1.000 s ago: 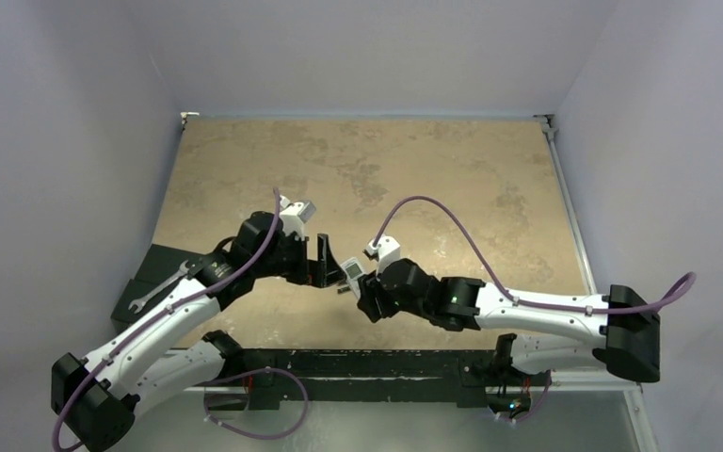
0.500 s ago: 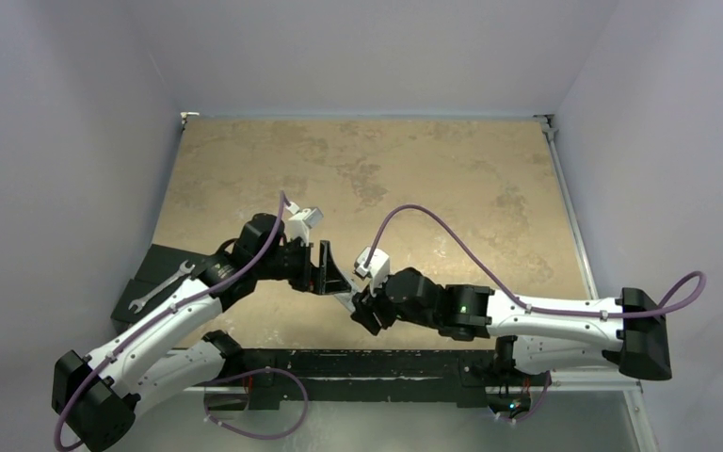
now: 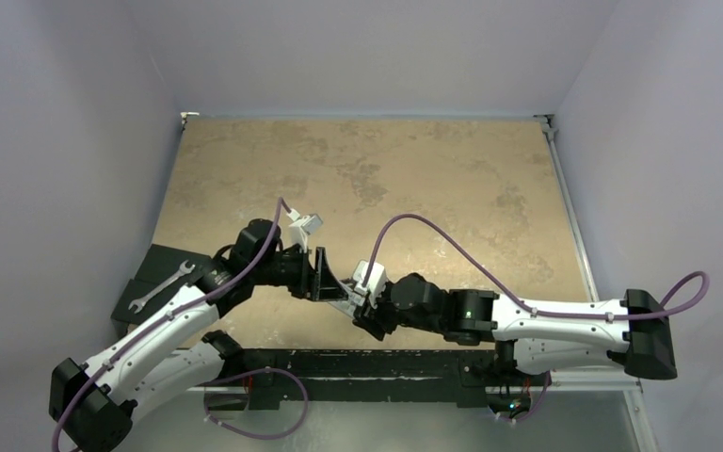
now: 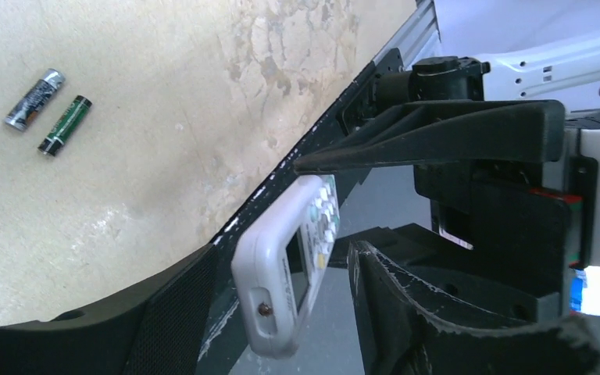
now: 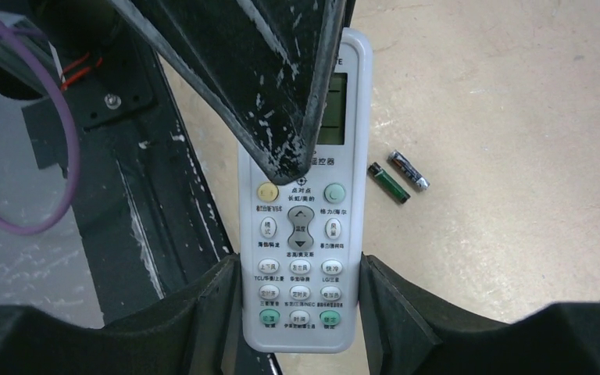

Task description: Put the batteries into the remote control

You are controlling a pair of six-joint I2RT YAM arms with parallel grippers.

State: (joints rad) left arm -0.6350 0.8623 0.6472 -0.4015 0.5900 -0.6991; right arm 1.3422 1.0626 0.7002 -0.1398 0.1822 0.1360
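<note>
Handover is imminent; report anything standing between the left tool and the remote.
Nothing visible does. The remote, gripped at its button end by the right tool, sits between the fingers of the left tool, a gap showing on its button face. Both batteries lie aside on the table.

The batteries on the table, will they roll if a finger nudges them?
Probably: both batteries are smooth cylinders lying on their sides on the flat table, so a sideways nudge likely rolls them. They look small and light, so they may skid too.

Light is even and diffuse, from above; shadows are soft. The worktop (image 4: 125,195) beyond the fingers (image 4: 406,312) is sharp. Finger bases nearest the lens blur slightly.
</note>
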